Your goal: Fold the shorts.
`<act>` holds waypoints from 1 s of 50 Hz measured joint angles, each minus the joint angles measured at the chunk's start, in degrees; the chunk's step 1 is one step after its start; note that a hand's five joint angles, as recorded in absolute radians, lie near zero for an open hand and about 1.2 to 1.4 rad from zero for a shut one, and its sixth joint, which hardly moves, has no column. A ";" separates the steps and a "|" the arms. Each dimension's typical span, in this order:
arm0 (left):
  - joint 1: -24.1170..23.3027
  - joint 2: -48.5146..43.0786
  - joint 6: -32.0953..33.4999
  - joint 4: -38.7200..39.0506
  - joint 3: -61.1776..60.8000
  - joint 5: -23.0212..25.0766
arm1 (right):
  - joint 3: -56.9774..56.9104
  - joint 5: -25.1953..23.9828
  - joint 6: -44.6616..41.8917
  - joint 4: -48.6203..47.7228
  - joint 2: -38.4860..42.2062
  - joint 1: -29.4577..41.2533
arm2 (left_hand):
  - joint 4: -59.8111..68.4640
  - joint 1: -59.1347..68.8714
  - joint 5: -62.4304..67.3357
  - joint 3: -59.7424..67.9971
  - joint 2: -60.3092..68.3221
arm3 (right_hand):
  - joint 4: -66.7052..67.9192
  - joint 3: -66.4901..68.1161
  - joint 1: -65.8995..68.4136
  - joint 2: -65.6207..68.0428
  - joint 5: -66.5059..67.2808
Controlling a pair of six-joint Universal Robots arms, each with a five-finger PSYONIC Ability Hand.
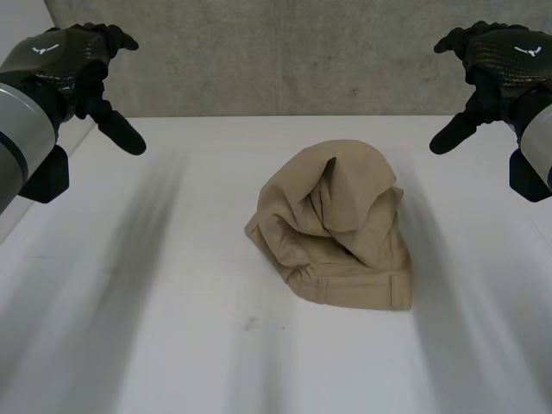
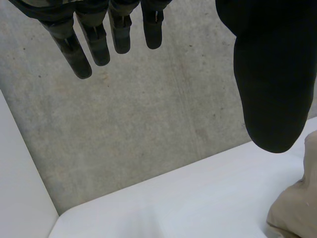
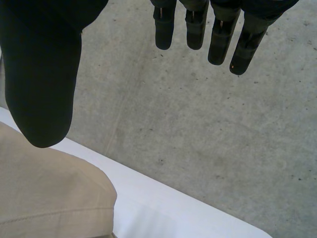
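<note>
Tan shorts [image 1: 332, 228] bunched in a loose heap on white tabletop [image 1: 155, 328], between both hands and well apart from each, left hand [image 1: 82, 65] raised, fingers straight, holding nothing, right hand [image 1: 492, 65] raised, fingers straight, empty, grey wall [image 1: 285, 52] beyond fingertips

So the right hand [image 3: 42, 74] hangs loose, fingers [image 3: 197, 29] straight, nothing in it. Tan shorts [image 3: 49, 193] lie under the thumb on the white bench [image 3: 168, 208], concrete wall [image 3: 223, 134] behind.
</note>
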 measured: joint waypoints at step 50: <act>-9.86 -56.12 8.99 15.18 27.40 14.40 | 27.55 -16.76 -16.55 -8.80 3.80 -8.03 | 35.91 37.26 34.64 35.17 36.76 | 0.00 0.00 0.01 0.00 0.00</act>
